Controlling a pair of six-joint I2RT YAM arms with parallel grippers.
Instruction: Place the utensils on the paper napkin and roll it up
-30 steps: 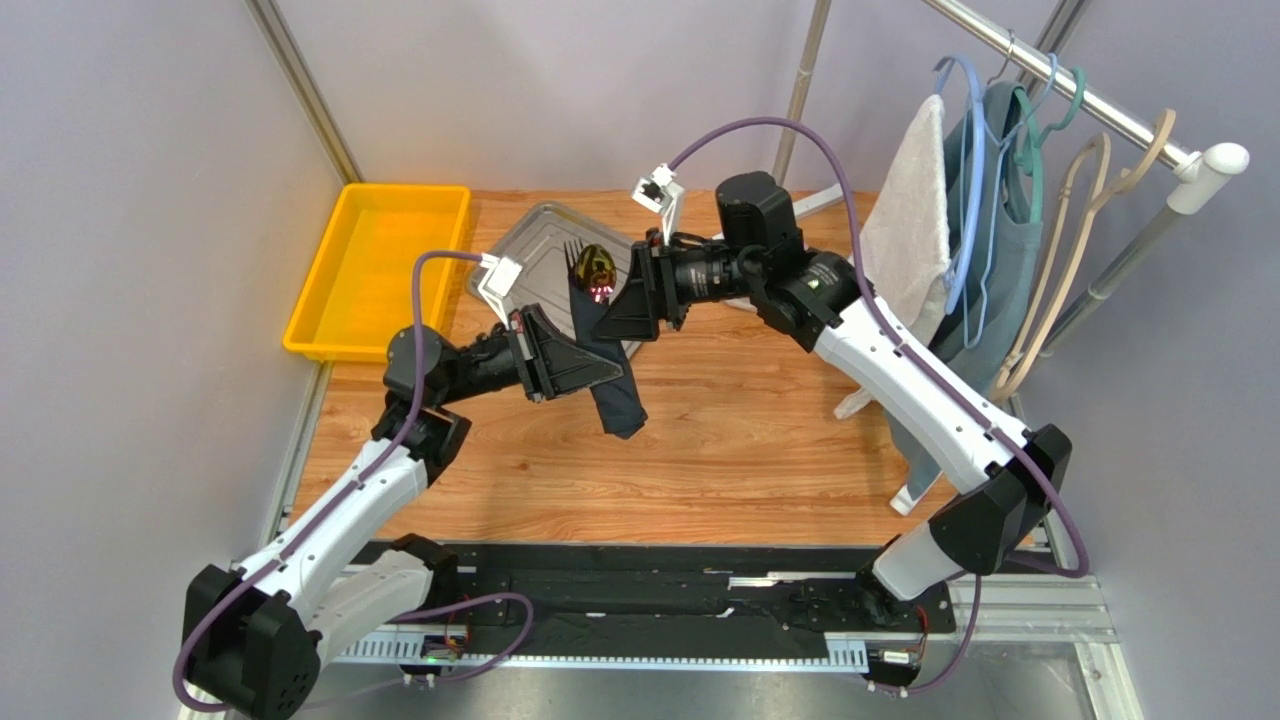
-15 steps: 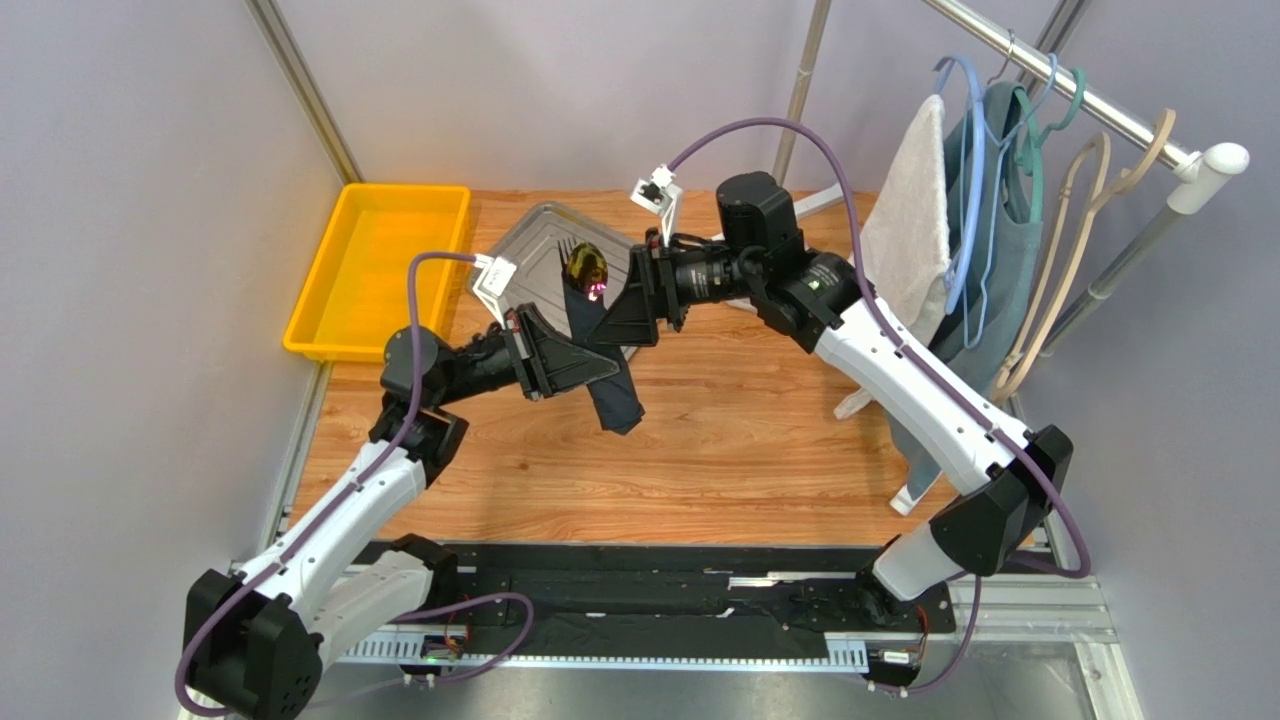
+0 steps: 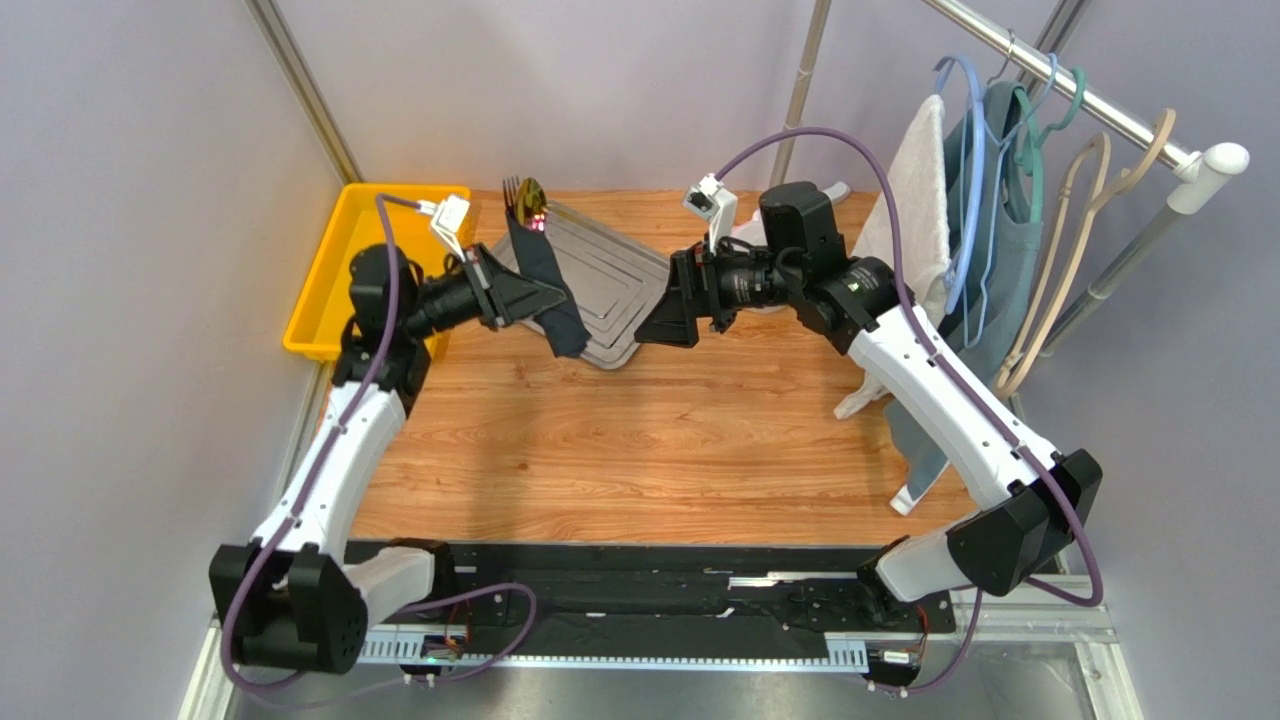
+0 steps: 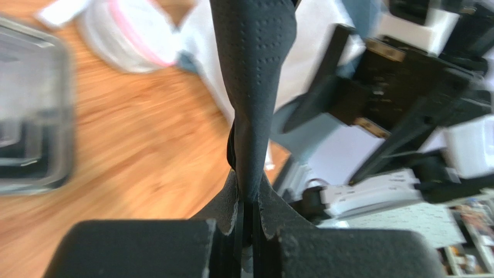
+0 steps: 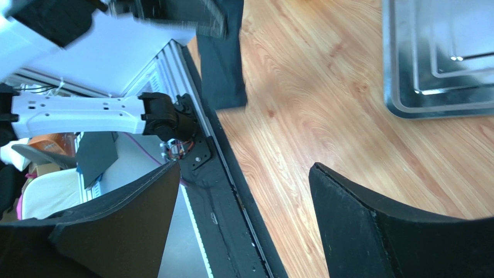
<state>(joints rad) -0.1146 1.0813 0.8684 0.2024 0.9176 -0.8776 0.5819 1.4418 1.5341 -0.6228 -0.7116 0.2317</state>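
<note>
Left gripper (image 3: 526, 294) is pinching the rolled napkin (image 3: 568, 327) in midair beside the tray (image 3: 619, 288), fork (image 3: 516, 191) poking out the top, right gripper (image 3: 670, 318) is hanging spread and empty, so I'm worrying that one-point pinch is letting the roll loosen and the fork slide out.

One napkin roll (image 3: 564, 323) up there, one fork (image 3: 514, 192) and one spoon (image 3: 535, 222) at its twelve o'clock end. One grey tray (image 3: 616, 278), one yellow bin (image 3: 323, 293) at nine o'clock, one white towel (image 3: 906, 225) at three.
</note>
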